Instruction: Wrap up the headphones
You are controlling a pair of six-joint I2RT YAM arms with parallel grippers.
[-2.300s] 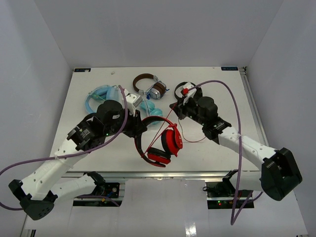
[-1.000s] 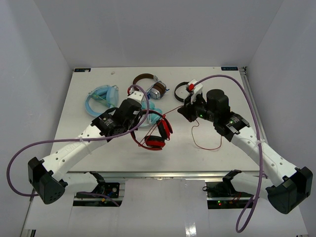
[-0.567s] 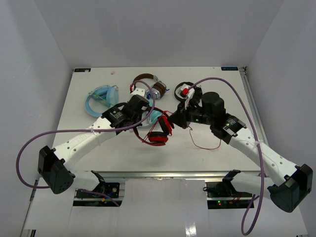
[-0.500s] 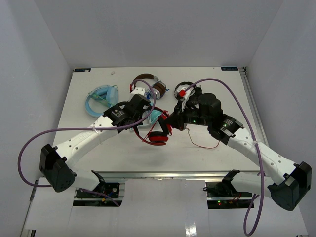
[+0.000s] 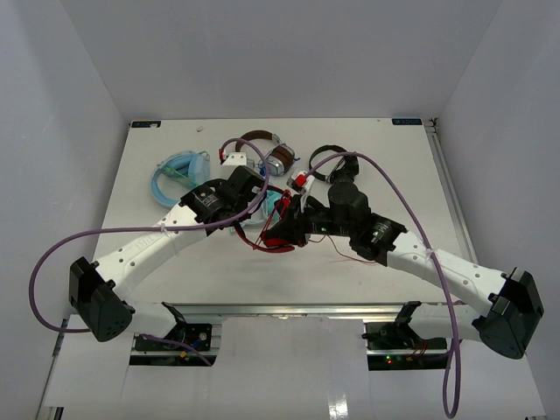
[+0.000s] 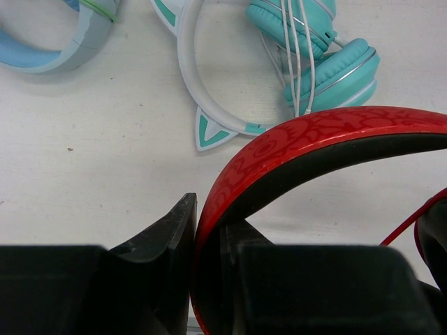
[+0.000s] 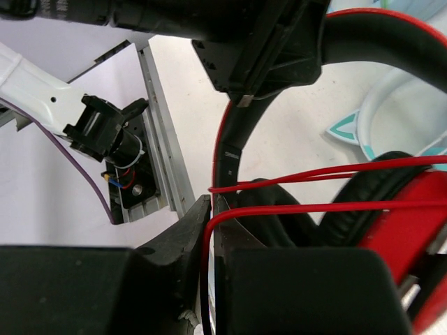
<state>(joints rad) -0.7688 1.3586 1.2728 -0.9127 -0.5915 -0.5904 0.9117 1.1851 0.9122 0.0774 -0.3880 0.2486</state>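
**Left gripper** (image 6: pixel 209 234): jaws clamped on the red headband of the headphones (image 6: pixel 314 136). The band arches away to the right of the fingertips.

**Right gripper** (image 7: pixel 209 209): jaws closed, apparently pinching the thin red cable (image 7: pixel 314 206). The ear cup (image 7: pixel 398 241) sits to the right of the jaws.

Teal headphones (image 6: pixel 328 56) lie on the table (image 6: pixel 105 153), beyond the left fingertips.

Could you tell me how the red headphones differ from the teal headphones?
The red headphones' band is red and black, clamped in the left tool; the teal headphones' band is white with cat ears, on the table. The red pair's cable is pinched by the right tool; the teal pair's white cord crosses its cup.
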